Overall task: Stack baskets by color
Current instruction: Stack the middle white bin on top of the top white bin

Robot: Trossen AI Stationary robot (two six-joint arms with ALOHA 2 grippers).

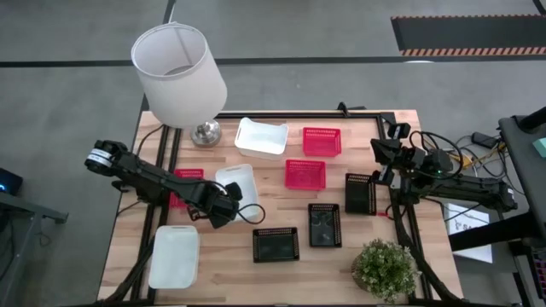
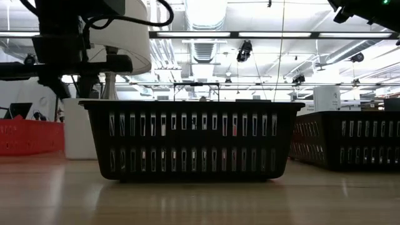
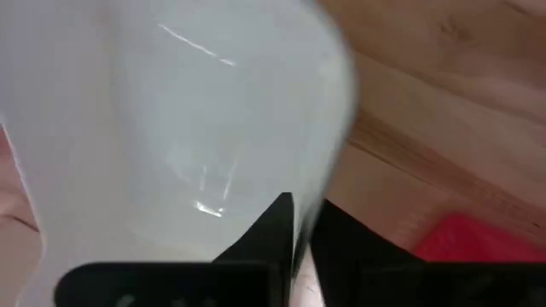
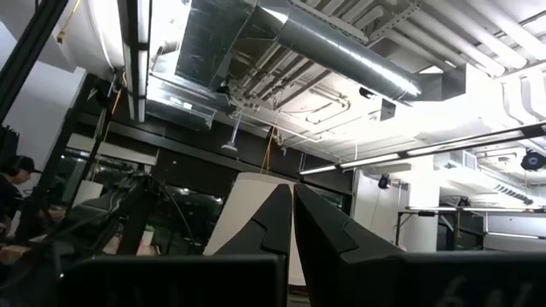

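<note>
A white basket (image 1: 239,179) sits on the wooden table left of centre, and my left gripper (image 1: 227,208) is shut on its near end; it fills the left wrist view (image 3: 171,128). Two more white baskets lie at the back (image 1: 260,136) and the near left (image 1: 175,256). Two red baskets (image 1: 322,141) (image 1: 304,173) sit at the centre back, and a third (image 1: 186,177) is partly under my left arm. Three black baskets (image 1: 275,244) (image 1: 325,224) (image 1: 361,194) rest right of centre. My right gripper (image 4: 292,205) is shut, raised at the back right, touching nothing. My left gripper holds the white basket by its near end wall (image 3: 317,192), with one finger (image 3: 273,234) inside the basket and the other outside. The fingers come from above, slanting steeply down. The basket's bottom still appears to lie on the table.
A white lamp (image 1: 179,72) stands at the table's back left. A small potted plant (image 1: 386,269) sits at the near right corner. In the low view a black basket (image 2: 190,140) stands close in front, with another (image 2: 350,140) to its right.
</note>
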